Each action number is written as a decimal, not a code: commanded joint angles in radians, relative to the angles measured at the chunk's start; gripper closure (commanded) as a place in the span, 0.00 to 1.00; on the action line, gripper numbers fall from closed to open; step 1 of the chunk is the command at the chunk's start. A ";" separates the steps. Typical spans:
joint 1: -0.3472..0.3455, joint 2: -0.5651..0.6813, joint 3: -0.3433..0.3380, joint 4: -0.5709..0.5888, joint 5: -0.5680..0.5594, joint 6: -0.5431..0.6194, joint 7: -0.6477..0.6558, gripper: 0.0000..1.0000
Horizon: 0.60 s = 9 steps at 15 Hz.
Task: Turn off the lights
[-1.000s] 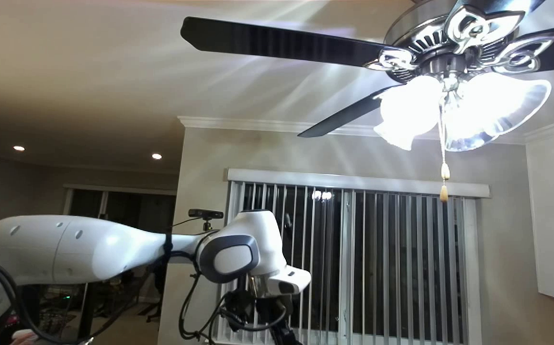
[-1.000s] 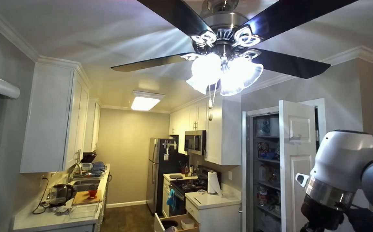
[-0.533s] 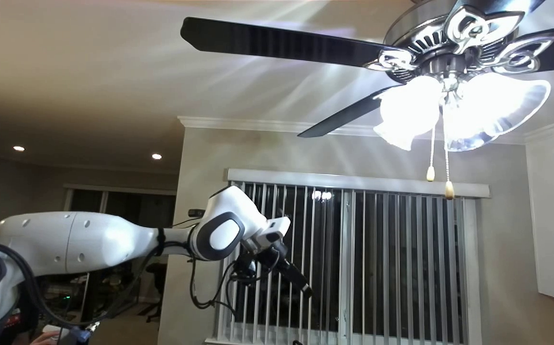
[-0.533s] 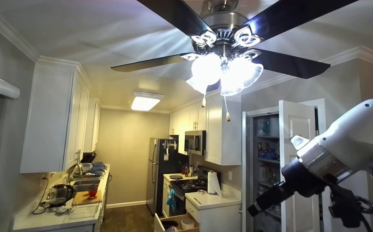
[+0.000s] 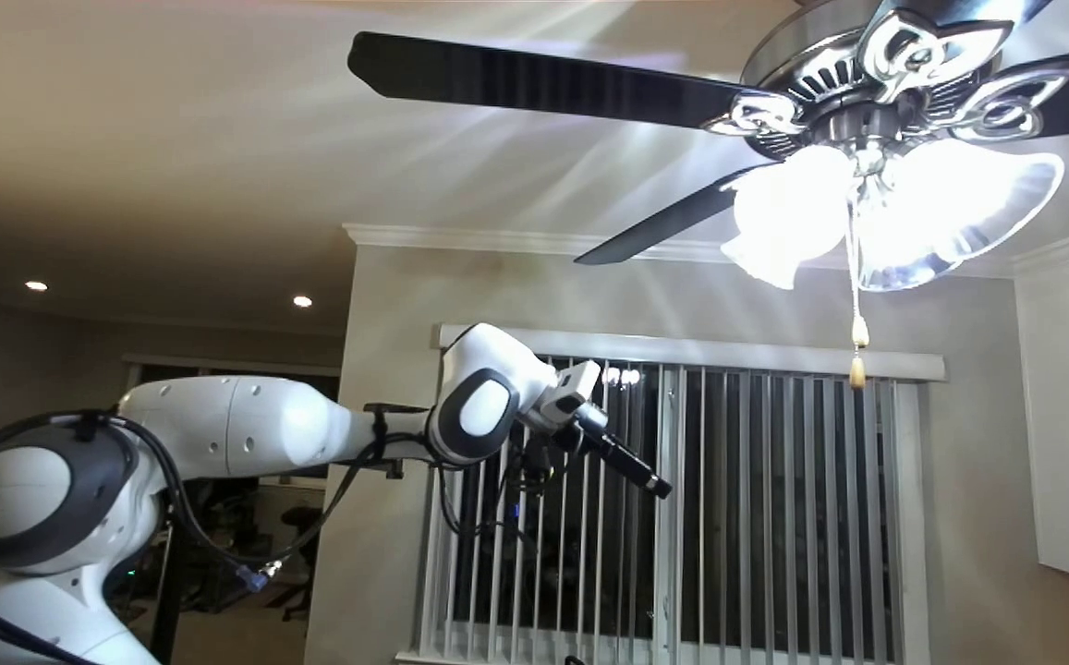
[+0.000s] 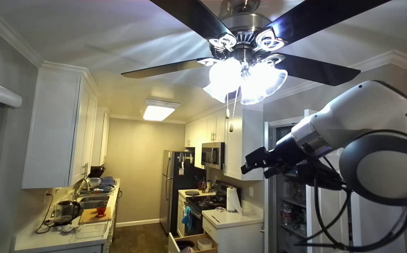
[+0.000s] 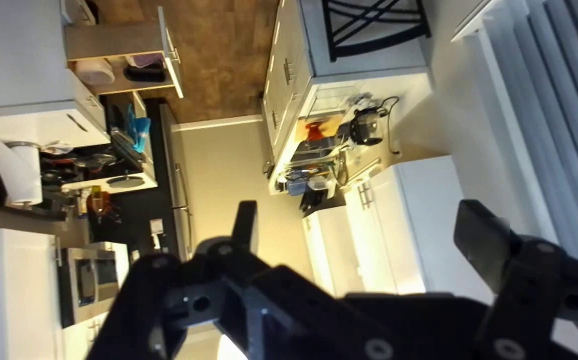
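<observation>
The lights (image 5: 793, 212) are lit, glaring white bell shades under the dark-bladed ceiling fan; they also show in an exterior view (image 6: 225, 75). Two thin pull chains hang below them, ending in small wooden pulls (image 5: 856, 372), also seen in an exterior view (image 6: 231, 127). My gripper (image 5: 660, 487) points forward and slightly down, lower than the pulls and apart from them. In an exterior view my gripper (image 6: 255, 172) is below and right of the pulls. In the wrist view my gripper (image 7: 362, 230) has its fingers wide apart with nothing between them; the fan and chains are out of view.
Dark fan blades (image 5: 543, 78) spread above the arm. Vertical blinds (image 5: 774, 508) cover the window behind it. White upper cabinets (image 6: 53, 130), an ajar pantry door (image 6: 321, 218) and an open drawer (image 6: 203, 246) stand around. Cables hang from the arm.
The arm has risen and reached forward toward the fan, its gripper tilting from downward to more level. The pull chains swing apart and back together. The lights stay lit.
</observation>
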 commanded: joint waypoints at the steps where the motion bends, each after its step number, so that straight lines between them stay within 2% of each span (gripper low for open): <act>1: -0.046 0.095 -0.064 0.086 -0.025 0.089 0.017 0.00; 3: -0.046 0.121 -0.095 0.131 -0.024 0.127 0.002 0.00; 5: -0.029 0.128 -0.114 0.158 -0.017 0.035 0.012 0.00; 6: 0.021 0.122 -0.136 0.143 0.000 -0.036 -0.013 0.00; 7: -0.023 0.113 -0.118 0.136 -0.029 0.035 0.017 0.00; 9: 0.011 0.115 -0.130 0.138 -0.025 -0.019 0.014 0.00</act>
